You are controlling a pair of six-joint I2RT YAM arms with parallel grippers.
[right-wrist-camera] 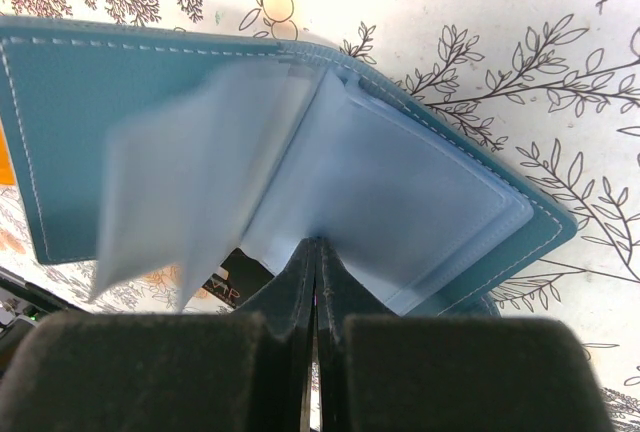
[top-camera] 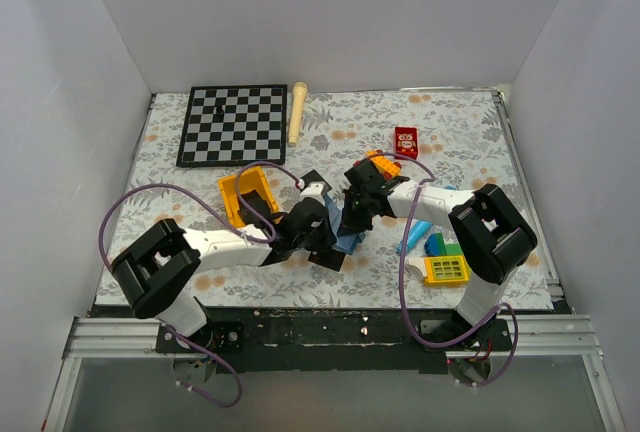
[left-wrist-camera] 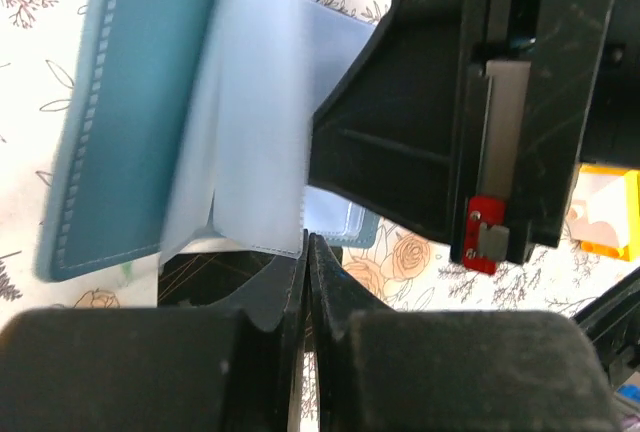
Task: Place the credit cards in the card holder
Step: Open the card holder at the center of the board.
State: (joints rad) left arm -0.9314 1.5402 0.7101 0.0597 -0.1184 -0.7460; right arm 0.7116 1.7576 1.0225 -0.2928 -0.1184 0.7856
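Note:
The card holder (top-camera: 348, 240) lies open like a book at the table's middle; its teal-blue cover (right-wrist-camera: 90, 132) and pale inner sleeves (right-wrist-camera: 400, 192) fill the right wrist view. My right gripper (right-wrist-camera: 318, 244) is shut, its tips pressed against an inner sleeve. My left gripper (left-wrist-camera: 308, 240) is shut too, with its tips at the lower edge of a pale sleeve (left-wrist-camera: 250, 132). One black credit card (left-wrist-camera: 215, 274) lies under the holder, partly covered, and its corner (right-wrist-camera: 232, 274) also peeks out in the right wrist view. The right arm's black gripper body (left-wrist-camera: 480, 102) looms beside the holder.
A chessboard (top-camera: 232, 124) and a wooden stick (top-camera: 297, 112) lie at the back left. A small red box (top-camera: 406, 141) and an orange piece (top-camera: 380, 164) are behind the right arm. A yellow box (top-camera: 240, 197) sits left of centre; blue, green and yellow toys (top-camera: 440, 257) sit right.

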